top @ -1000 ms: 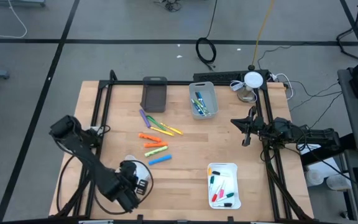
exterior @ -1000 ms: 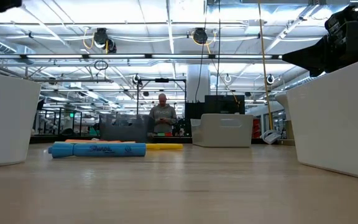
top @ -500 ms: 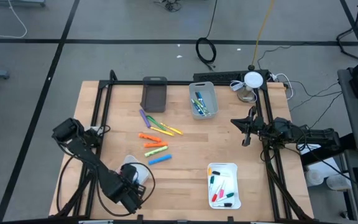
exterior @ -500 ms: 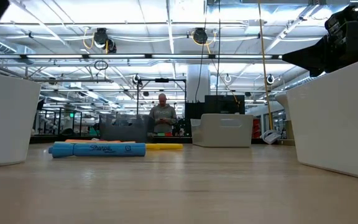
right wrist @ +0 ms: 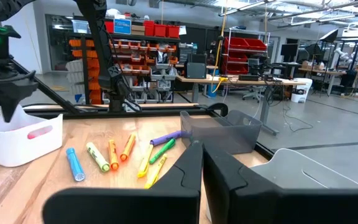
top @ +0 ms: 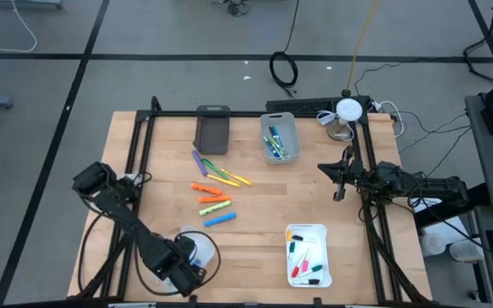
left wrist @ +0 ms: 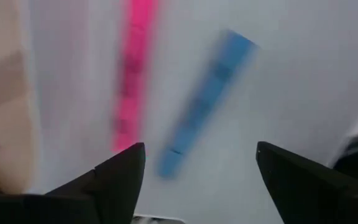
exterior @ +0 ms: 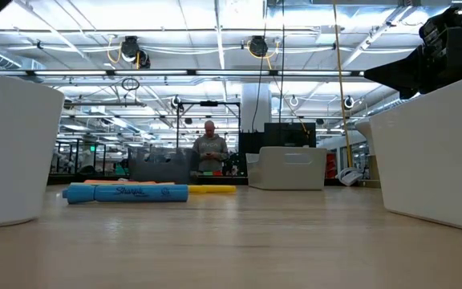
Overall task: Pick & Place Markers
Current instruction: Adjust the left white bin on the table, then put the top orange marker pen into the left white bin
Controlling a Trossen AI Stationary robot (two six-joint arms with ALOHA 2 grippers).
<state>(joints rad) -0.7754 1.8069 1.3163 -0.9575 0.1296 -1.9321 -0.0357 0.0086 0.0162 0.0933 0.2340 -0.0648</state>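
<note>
My left gripper (top: 188, 262) hangs open over a white tray (top: 202, 247) near the table's front left. In the left wrist view its fingertips (left wrist: 197, 149) stand apart above a pink marker (left wrist: 132, 81) and a blue marker (left wrist: 204, 102), which lie on the tray floor (left wrist: 303, 74). Loose markers lie flat mid-table: purple (top: 198, 161), yellow and green (top: 228, 176), two orange (top: 204, 186), yellow-green (top: 215, 208) and blue (top: 220, 220). My right gripper (top: 340, 186) waits shut at the table's right edge, holding nothing.
A dark grey bin (top: 212, 128) and a light bin (top: 279, 137) holding markers stand at the far side. A second white tray (top: 306, 254) with thin markers sits front right. A black frame rail (top: 135, 162) runs along the table's edges. A person (exterior: 209, 152) stands far behind.
My left arm has shifted slightly toward the table's near edge and right. The white tray under it has slid a little toward the near edge and shows larger in the low view.
</note>
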